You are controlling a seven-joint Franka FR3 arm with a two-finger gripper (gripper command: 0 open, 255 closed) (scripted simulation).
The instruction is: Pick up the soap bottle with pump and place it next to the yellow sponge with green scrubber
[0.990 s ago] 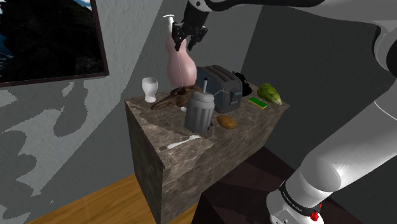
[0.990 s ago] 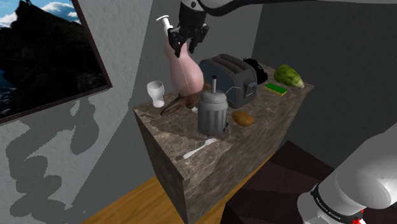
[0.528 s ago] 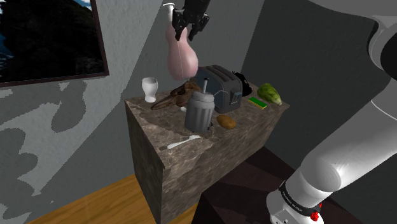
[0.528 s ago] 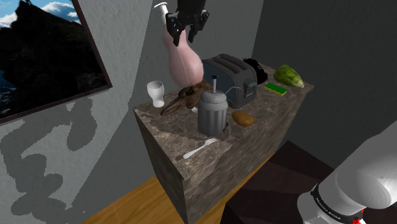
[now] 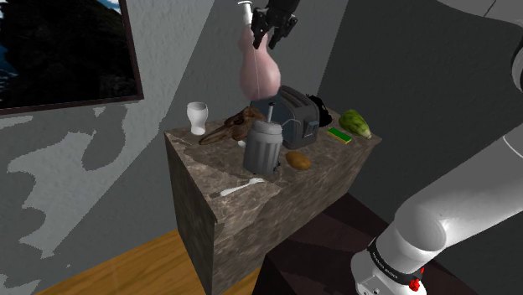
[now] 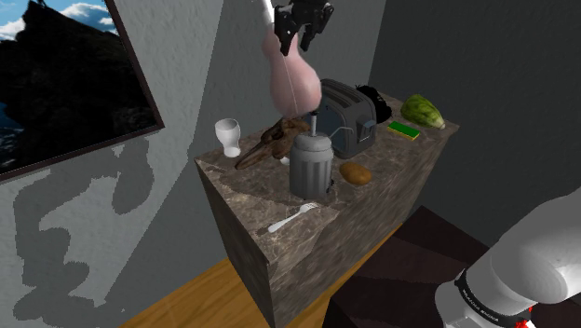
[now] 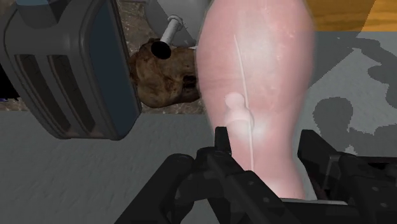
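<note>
A pale pink soap bottle (image 5: 258, 74) (image 6: 294, 86) (image 7: 254, 83) with a white pump hangs in the air above the back of the marble counter (image 5: 209, 188), just left of the toaster. My black gripper (image 5: 273, 25) (image 6: 300, 28) (image 7: 267, 159) is shut on its narrow neck from above. The sponge (image 5: 340, 134) (image 6: 403, 129), green on top with a yellow edge, lies flat at the counter's far right end, beside a green lettuce (image 5: 355, 122) (image 6: 424, 110).
A dark toaster (image 5: 289, 113) (image 6: 340, 112) (image 7: 70, 70) stands between the bottle and the sponge. A grey canister (image 5: 264, 144), a potato (image 5: 297, 159), a white cup (image 5: 197, 116), a brown lump (image 5: 230, 127) and a white utensil (image 5: 241, 187) also sit on the counter. A wall rises close behind.
My gripper has carried the bottle upward and toward the shoulder view's right, from above the brown lump to beside the toaster. The grip has stayed shut.
</note>
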